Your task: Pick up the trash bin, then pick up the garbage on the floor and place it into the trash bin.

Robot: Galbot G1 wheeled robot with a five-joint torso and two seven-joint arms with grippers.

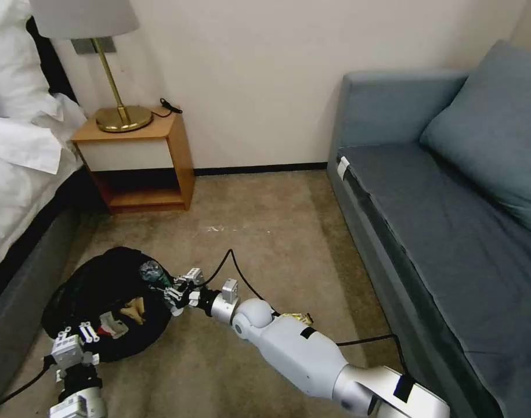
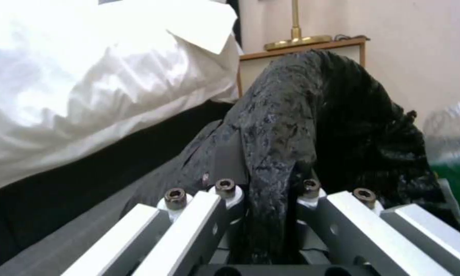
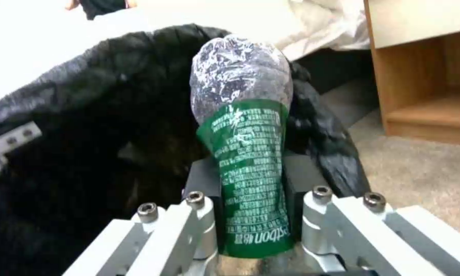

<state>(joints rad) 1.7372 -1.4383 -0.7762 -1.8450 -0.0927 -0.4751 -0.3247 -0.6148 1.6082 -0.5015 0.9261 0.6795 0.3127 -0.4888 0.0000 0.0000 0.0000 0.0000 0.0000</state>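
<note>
The trash bin [image 1: 103, 302], lined with a glossy black bag, sits on the carpet in front of the wooden nightstand [image 1: 138, 159] and just beside the bed [image 1: 21, 174]. The left tool [image 1: 82, 337] is at the side of the bin farthest from the nightstand; in the left wrist view its 2 fingers [image 2: 225, 199] are clamped on a fold of the black liner at the bin rim [image 2: 276, 161].

The right tool [image 1: 175, 290] reaches over the opposite rim of the bin, on the sofa side. Its fingers [image 3: 199, 207] are closed on the small clear bottle [image 3: 245, 153] around the green label, with the crumpled clear end of the bottle pointing out past the fingertips toward the dark inside of the bin. In the head view the bottle [image 1: 153, 271] hangs at the bin's edge, just above the liner.

Inside the bin, 2 litter pieces lie on the black bag: a tan paper piece [image 1: 134, 310] and, nearer the left tool, a red-and-white paper wrapper [image 1: 111, 325]. A yellow-brown snack packet [image 1: 297, 318] lies on the carpet beside the right arm's elbow, well apart from the bin, between the bin and the blue sofa [image 1: 451, 232].

A brass lamp [image 1: 117, 87] stands on top of the nightstand.
</note>
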